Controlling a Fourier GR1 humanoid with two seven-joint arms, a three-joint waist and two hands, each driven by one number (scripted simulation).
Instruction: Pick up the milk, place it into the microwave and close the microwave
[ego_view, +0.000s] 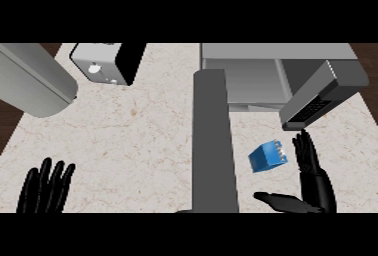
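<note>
- Desk (148, 140): pale marbled stone top, fills most of the head view.
- Small blue milk carton (267, 156): lying tilted on the desk, right of centre, in front of the microwave, outside it. It is between the door slab and the right robot hand.
- Grey box-shaped microwave (247, 80): upper right, front open, grey cavity showing w/ nothing visible inside.
- Long grey microwave door slab (214, 145): swung out, seen edge-on. Runs from the microwave's left front corner down to the view's lower edge.
- Grey control panel w/ dark keypad (317, 102): at the microwave's right side, above the right robot hand.
- Right robot hand (319, 192): black, lower right, fingers straight and pointing up the view, thumb spread to the left. Holds nothing; fingers just beside the carton's right side, a narrow gap showing.
- Left robot hand (44, 187): black, lower left corner, resting, fingers straight and up, nothing in it.
- Small white-and-black boxy appliance (103, 62): upper left.
- Large grey rounded cylinder (33, 77): far upper left, slanted across the desk's corner.
</note>
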